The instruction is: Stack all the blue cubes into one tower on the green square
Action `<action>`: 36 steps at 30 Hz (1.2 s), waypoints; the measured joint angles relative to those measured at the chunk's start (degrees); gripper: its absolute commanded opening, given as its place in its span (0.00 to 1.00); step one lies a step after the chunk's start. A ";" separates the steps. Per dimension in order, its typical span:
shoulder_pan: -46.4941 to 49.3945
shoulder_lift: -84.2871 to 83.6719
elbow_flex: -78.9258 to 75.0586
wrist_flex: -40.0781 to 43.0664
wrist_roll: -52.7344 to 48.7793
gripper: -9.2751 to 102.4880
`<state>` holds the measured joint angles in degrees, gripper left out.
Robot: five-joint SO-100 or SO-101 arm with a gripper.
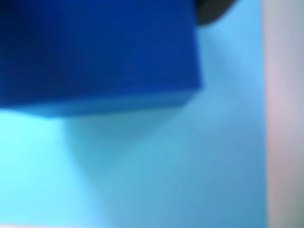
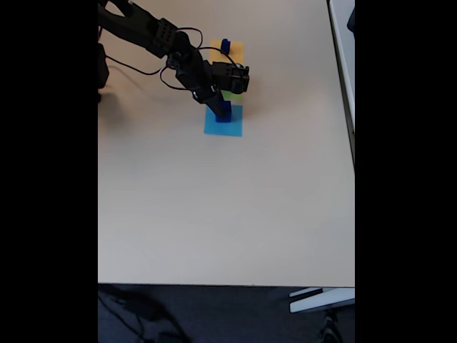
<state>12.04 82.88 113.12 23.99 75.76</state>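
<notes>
You have no tower yet: one blue cube [image 2: 223,111] sits on the light-blue square [image 2: 223,126] (jaws over it, grip impossible to tell), another [image 2: 226,46] on the orange square [image 2: 227,51]; green square [image 2: 232,94] unused.

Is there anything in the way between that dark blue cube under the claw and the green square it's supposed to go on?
Nothing visible blocks it. The blue cube sits on the light-blue square, at the gripper. The green square lies directly beyond, partly hidden by the arm.

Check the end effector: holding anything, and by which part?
Cannot be told. The end effector sits at a blue cube on the light-blue square; contact is hidden.
</notes>
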 measured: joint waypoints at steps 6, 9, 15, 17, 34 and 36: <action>-0.18 0.00 -2.46 5.01 0.00 0.12; -0.97 0.00 -8.09 11.34 0.35 0.11; -3.43 0.00 -21.62 20.74 5.01 0.11; -4.75 -0.09 -26.19 23.91 7.82 0.11; -16.52 -6.15 -38.76 33.22 27.07 0.08; -16.52 -6.15 -38.76 33.05 27.07 0.08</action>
<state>-4.48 76.73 74.36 57.04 102.83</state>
